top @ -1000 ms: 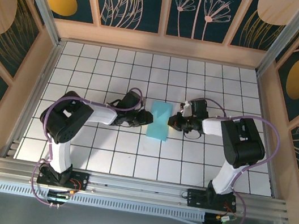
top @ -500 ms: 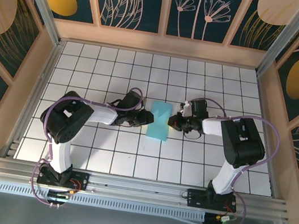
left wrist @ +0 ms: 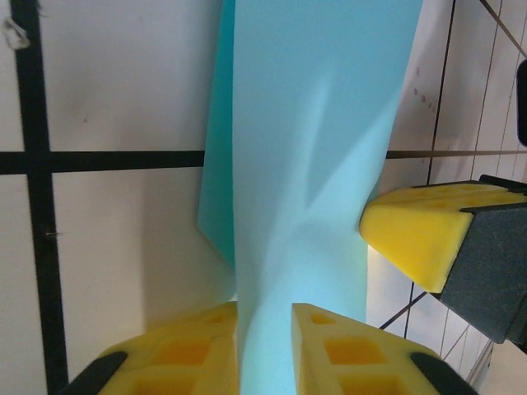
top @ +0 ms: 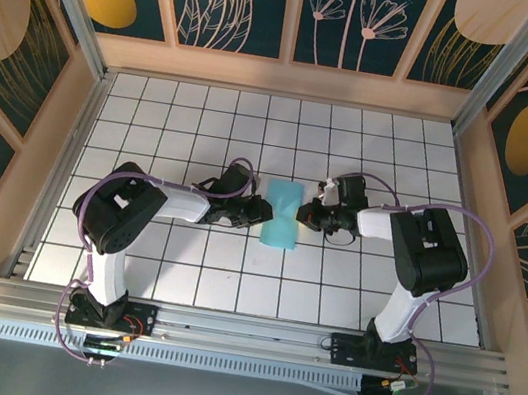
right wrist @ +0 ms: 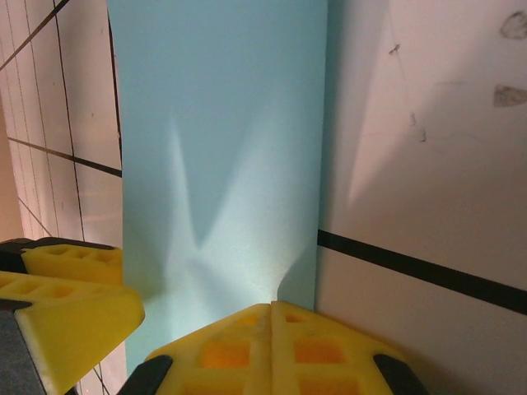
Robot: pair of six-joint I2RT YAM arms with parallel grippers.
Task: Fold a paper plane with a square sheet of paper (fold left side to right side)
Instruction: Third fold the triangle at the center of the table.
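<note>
White-tiled desk [top: 159, 99] carried the square sheet of paper [top: 281, 216] at centre. The left gripper [left wrist: 265, 317] was closing at its buckled left edge, and the closed right gripper [right wrist: 272, 317] sat at its right edge. Uneven pulling could probably tear it or skew the crease.

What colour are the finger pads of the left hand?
Yellow pads, clearest in the left wrist view.

Left gripper [top: 264, 211] and right gripper [top: 309, 214] block both long sides of the folded cyan sheet [top: 282, 217]; its far and near ends open onto bare tiled table [top: 295, 132].
</note>
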